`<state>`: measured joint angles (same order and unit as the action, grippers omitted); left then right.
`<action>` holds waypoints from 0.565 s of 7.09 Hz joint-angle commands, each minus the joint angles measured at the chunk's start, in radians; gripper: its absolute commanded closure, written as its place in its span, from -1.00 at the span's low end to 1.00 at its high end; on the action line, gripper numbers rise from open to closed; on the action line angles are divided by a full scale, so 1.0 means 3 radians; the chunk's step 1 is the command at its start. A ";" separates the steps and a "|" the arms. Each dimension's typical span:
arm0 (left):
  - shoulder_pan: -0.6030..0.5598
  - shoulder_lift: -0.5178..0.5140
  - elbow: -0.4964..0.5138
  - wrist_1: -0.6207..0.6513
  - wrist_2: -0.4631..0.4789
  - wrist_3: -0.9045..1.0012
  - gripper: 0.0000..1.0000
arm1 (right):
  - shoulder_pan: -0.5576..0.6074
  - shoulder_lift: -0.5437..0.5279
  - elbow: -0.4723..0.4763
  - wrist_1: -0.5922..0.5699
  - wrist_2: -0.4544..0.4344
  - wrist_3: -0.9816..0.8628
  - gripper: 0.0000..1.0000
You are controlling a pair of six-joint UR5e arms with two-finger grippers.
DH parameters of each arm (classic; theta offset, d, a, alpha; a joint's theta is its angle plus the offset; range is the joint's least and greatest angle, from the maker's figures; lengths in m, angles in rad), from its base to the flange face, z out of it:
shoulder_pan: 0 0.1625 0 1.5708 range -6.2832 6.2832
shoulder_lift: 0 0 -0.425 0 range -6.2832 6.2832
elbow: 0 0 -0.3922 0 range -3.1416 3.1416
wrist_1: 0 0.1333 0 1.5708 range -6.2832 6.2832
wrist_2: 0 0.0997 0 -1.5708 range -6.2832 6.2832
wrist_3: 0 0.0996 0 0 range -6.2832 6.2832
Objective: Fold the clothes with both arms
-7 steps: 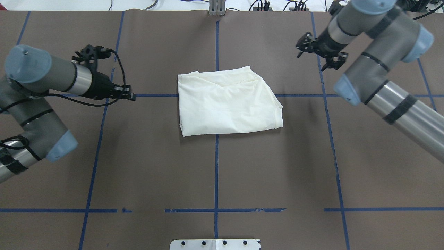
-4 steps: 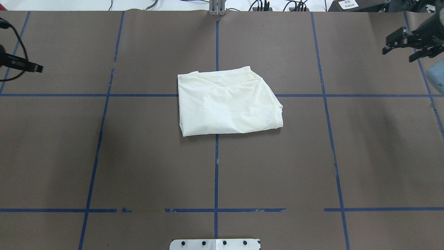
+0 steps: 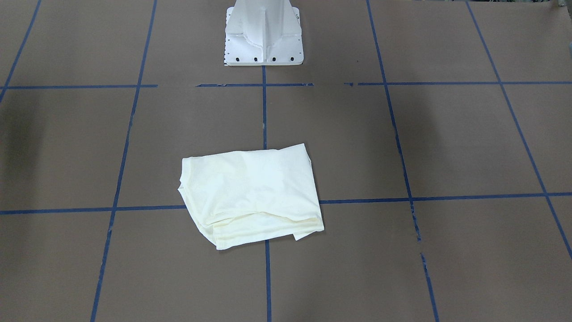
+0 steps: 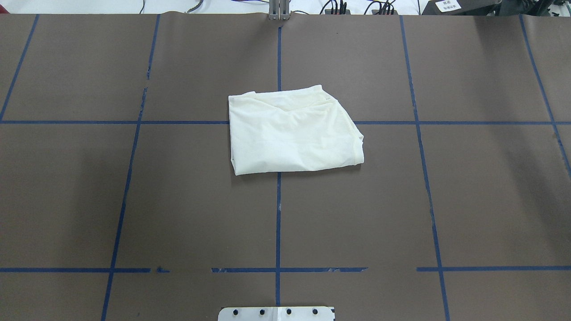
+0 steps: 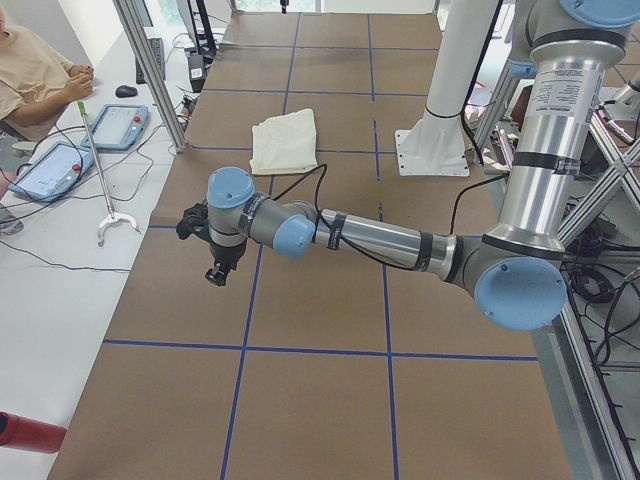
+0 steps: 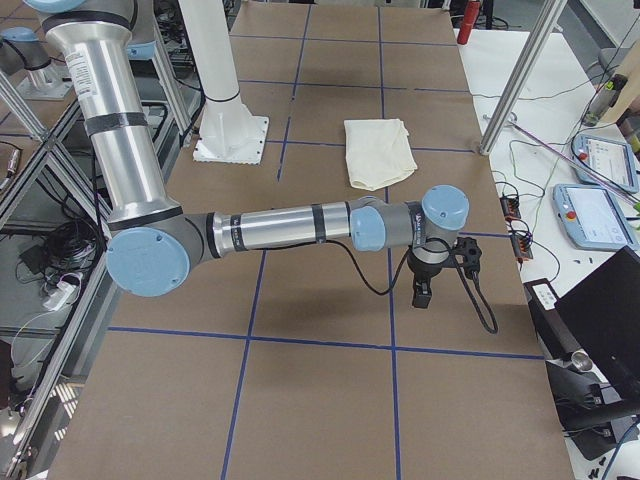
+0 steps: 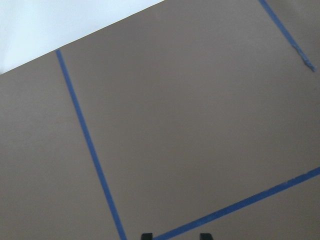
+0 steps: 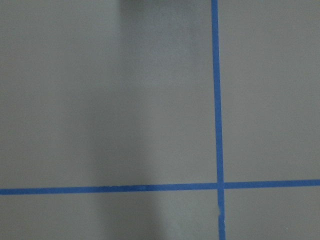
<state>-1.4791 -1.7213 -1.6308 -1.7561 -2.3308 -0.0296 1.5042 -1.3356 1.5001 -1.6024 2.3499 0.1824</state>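
T-shirt (image 4: 292, 133) lies folded to a rough rectangle near mid-bench, plain cream face up; it sits flat on the brown-papered bench (image 4: 490, 200), across the crossing of the centre blue tape line (image 4: 278, 214) and a cross line; in the overhead view its left edge is straight, its right edge slants out to a seamed corner; loose layered edges show along the side away from the robot; nothing touches it.

Left arm (image 5: 380, 238) reaches out high over the bench end on the robot's left, wrist turned downward, well apart from the T-shirt; in its wrist view two black fingertips (image 7: 145, 235) show at the bottom edge, set apart with bare bench between them; left jaws parted, holding nothing.

Right arm (image 6: 290, 225) reaches out likewise over the opposite bench end, wrist turned downward beside a tape crossing, well apart from the T-shirt; its wrist view shows only brown paper and crossing tape; right jaws appear in the side view alone; they are wide open.

White pedestal base (image 3: 263, 31) stands on the centre line at the robot's edge of the bench.
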 commanded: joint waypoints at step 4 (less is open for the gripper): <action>-0.0117 0.0312 -0.0342 0.0756 -0.0003 0.0145 -1.00 | 0.0018 -0.0314 0.0348 -0.0109 0.0036 -0.0107 -1.00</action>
<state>-1.5121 -1.6539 -1.7153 -1.5520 -2.3530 0.0028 1.5146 -1.4264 1.6003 -1.6363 2.3593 0.1462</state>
